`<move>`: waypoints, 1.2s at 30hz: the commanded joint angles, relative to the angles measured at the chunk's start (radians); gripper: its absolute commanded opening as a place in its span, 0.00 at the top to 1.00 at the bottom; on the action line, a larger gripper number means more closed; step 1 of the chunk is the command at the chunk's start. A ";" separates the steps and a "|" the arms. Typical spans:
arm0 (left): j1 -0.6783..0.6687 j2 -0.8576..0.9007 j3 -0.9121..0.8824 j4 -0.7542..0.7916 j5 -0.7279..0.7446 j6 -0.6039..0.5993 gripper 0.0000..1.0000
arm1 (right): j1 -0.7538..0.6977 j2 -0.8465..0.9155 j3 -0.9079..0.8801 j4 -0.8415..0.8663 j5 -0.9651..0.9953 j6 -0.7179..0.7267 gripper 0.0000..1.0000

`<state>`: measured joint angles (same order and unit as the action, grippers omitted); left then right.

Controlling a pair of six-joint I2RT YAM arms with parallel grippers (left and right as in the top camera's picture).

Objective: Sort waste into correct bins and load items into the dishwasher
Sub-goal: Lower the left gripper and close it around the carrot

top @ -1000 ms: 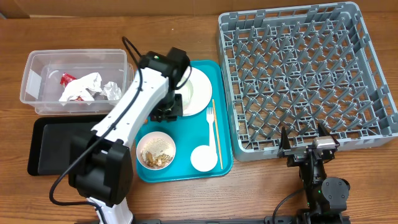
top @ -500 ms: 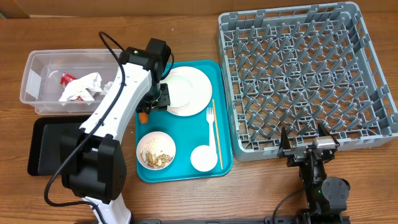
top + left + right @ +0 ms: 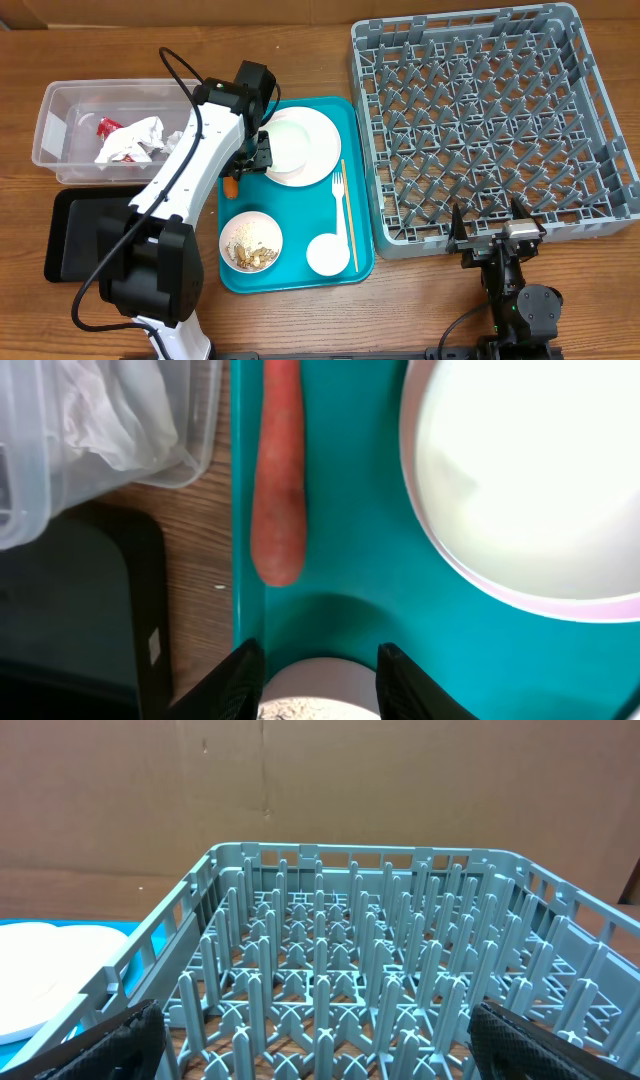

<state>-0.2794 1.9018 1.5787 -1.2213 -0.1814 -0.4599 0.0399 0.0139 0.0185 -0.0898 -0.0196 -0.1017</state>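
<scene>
Left hand [image 3: 320, 660] above teal tray [image 3: 350, 560], fingers [image 3: 245, 672] parted, carrot [image 3: 278, 480] just ahead

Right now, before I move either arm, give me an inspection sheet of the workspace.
Surface: wooden table, teal tray on it.
Job's things: carrot on tray's left edge; napkins, wrapper in clear tub; black tray looks bare; plate, bowl of scraps, cup, fork, stick on tray; rack empty.
Clutter: nothing seen.
Jaws: left arm's open, empty, near carrot; right arm's open, parked.
Cables: black cable loops off left arm.
Surroundings: cardboard behind rack.
</scene>
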 commanded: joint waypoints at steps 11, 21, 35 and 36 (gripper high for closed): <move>-0.001 -0.025 -0.016 0.034 -0.039 0.048 0.62 | -0.003 -0.009 -0.011 0.006 -0.001 0.000 0.00; 0.000 -0.025 -0.133 0.129 -0.039 0.083 0.59 | -0.003 -0.009 -0.011 0.006 -0.001 0.000 0.00; 0.005 -0.025 -0.250 0.236 -0.076 0.099 0.57 | -0.003 -0.009 -0.011 0.006 -0.001 0.000 0.00; 0.008 -0.025 -0.253 0.236 -0.087 0.102 0.61 | -0.003 -0.009 -0.011 0.006 -0.001 0.000 0.00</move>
<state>-0.2794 1.9018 1.3392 -0.9920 -0.2245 -0.3817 0.0399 0.0139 0.0185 -0.0902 -0.0193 -0.1013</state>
